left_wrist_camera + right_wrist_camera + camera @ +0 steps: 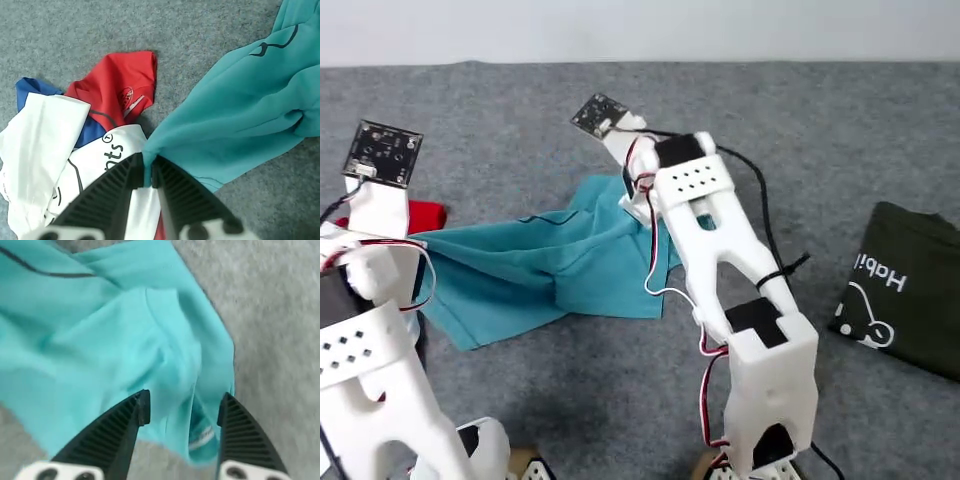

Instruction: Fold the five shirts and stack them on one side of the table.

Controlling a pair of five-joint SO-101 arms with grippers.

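Note:
A teal shirt (535, 265) lies spread and rumpled across the middle of the grey table. My left gripper (148, 172) is shut on one corner of the teal shirt (240, 105), lifting it above a pile of a red shirt (117, 90), a white shirt (40, 145) and a blue one (27, 87). My right gripper (184, 407) is open just above the teal shirt's (100, 340) other end, near its hem and label. The right arm (705, 215) stands over that end in the high view. A folded dark green shirt (900, 290) lies at the right.
The grey felt table (800, 130) stretches open behind and to the right of the arms. The red shirt (425, 215) peeks out beside the left arm (375, 300). The arm bases stand at the near edge.

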